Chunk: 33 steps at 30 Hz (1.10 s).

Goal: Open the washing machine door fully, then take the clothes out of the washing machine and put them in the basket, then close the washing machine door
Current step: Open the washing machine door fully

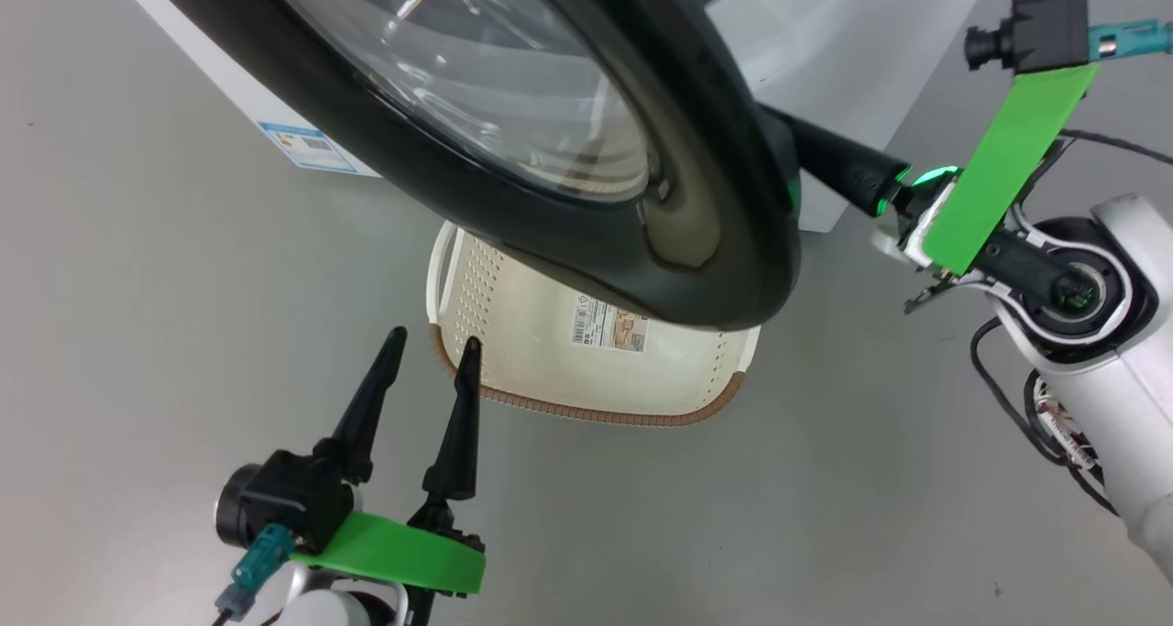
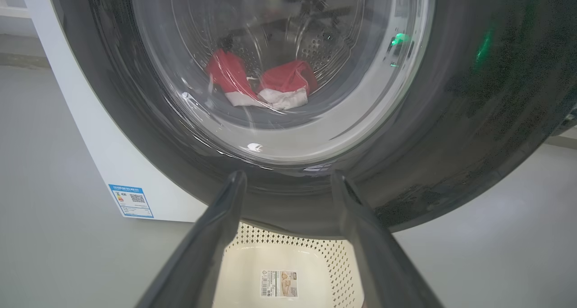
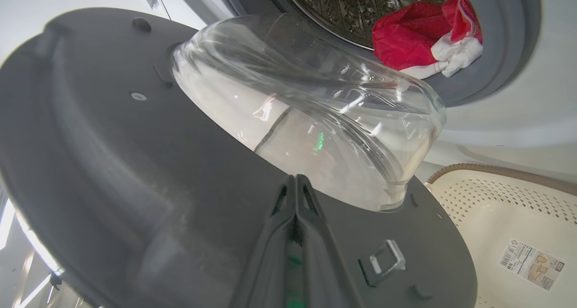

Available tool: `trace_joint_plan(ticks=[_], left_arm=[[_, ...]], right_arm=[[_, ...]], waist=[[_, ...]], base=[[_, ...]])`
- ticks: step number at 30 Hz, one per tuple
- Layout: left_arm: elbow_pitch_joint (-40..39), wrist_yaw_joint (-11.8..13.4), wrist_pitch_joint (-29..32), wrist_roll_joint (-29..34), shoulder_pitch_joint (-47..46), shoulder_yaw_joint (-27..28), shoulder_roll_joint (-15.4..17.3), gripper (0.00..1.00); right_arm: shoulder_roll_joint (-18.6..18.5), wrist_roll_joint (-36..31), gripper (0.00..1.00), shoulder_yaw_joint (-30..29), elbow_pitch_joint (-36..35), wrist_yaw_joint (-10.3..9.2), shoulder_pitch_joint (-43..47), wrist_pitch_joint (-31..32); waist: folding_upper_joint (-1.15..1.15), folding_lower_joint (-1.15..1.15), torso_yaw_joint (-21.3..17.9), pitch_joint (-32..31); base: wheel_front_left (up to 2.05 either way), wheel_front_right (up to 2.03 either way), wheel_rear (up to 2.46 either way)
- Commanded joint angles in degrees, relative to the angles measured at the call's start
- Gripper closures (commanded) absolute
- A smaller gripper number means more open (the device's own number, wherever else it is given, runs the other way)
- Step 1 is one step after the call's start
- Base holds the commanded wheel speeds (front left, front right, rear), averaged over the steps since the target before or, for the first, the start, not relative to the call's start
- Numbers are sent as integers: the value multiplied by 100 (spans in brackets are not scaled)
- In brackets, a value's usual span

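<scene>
Door [image 1: 724, 241]: rigid, hinged, probably heavy; it stands partly open above the basket [image 1: 586, 412]. Push on the dark inner face, not the glass bowl [image 3: 315, 118]. Right gripper [image 3: 295, 181], fingers together, points at that face beside the bowl. Left gripper [image 1: 434, 337], fingers apart and empty, hangs near the basket. Clothes [image 3: 405, 42]: soft, light, bunched low in the drum [image 3: 351, 6]; pinch a fold. Floor [image 1: 137, 287]: smooth, grey.

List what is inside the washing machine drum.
Red clothes with white trim lie low in the perforated steel drum. Anything beneath them is covered, and the door hides part of the drum.
</scene>
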Motion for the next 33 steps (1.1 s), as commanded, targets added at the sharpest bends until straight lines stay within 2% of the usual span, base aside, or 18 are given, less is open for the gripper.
trace_joint_plan(ticks=[1, 19, 33], left_arm=[[-126, -5, -51, 64, 89, 182, 82, 0], [-201, 37, -51, 68, 225, 207, 82, 0], [-125, -26, -51, 136, 238, 259, 82, 0]], right_arm=[[95, -96, 100, 85, -201, 30, 175, 44], [188, -265, 100, 443, -578, 30, 589, 208], [20, -478, 100, 194, -266, 30, 915, -663]], waist=[[0, 0, 13, -24], [0, 0, 44, -160], [0, 0, -41, -288]], base=[[0, 0, 0], [0, 0, 0], [0, 0, 0]])
